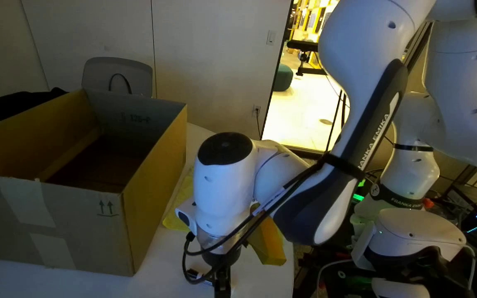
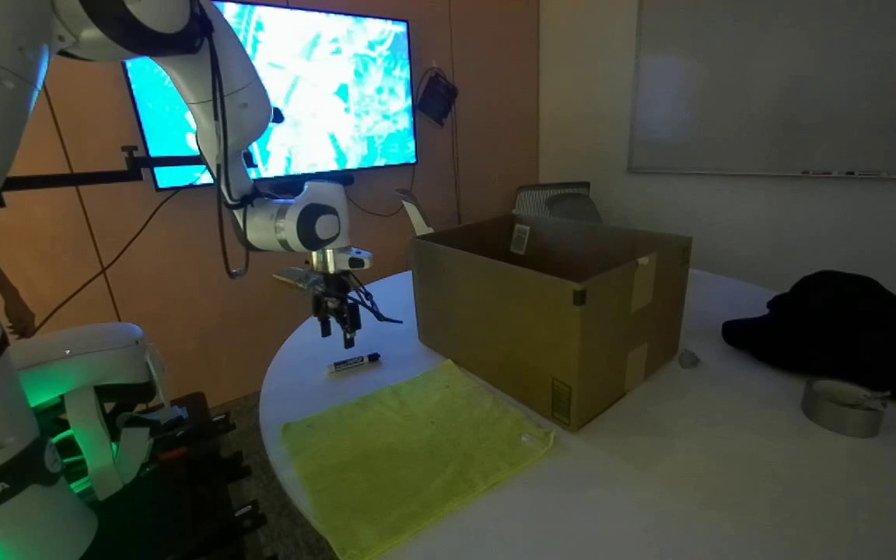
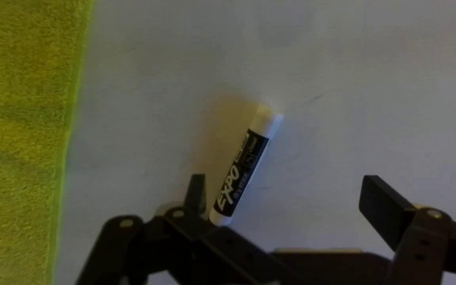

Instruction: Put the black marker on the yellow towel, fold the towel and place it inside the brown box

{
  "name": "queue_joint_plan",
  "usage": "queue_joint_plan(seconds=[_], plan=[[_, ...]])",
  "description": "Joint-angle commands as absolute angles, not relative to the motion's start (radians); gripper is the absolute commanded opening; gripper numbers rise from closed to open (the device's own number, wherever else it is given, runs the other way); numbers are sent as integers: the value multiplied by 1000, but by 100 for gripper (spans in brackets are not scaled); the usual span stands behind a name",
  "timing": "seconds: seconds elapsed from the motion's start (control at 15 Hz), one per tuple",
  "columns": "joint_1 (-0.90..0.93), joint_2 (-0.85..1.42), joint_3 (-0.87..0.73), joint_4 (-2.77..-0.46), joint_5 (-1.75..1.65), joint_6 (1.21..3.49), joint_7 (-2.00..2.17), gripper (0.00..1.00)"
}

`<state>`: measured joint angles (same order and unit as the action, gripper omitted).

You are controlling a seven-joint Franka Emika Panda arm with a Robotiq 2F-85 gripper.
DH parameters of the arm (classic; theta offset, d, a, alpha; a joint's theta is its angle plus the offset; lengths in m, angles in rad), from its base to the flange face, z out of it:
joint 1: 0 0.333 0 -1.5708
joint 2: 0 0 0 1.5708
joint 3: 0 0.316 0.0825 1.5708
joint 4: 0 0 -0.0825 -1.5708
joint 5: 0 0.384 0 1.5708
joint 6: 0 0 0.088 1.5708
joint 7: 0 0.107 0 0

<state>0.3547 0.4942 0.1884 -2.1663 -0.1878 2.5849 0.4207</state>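
The black marker, white-ended with a black label, lies on the white table. It shows in the wrist view [image 3: 242, 170] and in an exterior view [image 2: 353, 362]. My gripper [image 2: 337, 336] points down, open and empty, above the marker. In the wrist view the marker's near end is beside the left finger, and the gap between the fingertips [image 3: 283, 186] is wide. The yellow towel [image 2: 417, 451] lies spread flat beside the marker; its edge shows in the wrist view [image 3: 18, 138]. The brown box [image 2: 495, 334] stands open-topped beyond the towel; its visible inside [image 1: 102, 161] looks empty.
A roll of tape [image 2: 841, 410] and a black cloth [image 2: 845, 334] lie on the table past the box. A small grey lump [image 2: 688, 358] is near the box's corner. The round table's edge [image 2: 265, 397] runs close to the marker. A chair [image 1: 118, 76] stands behind the box.
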Motion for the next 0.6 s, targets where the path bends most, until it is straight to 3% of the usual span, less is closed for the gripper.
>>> queue_joint_plan(seconds=[0.0,0.53], plan=[[384,539,160,-2154,-152,2664,408,100],[414,586,124,-2159,-140,2735,402,100]])
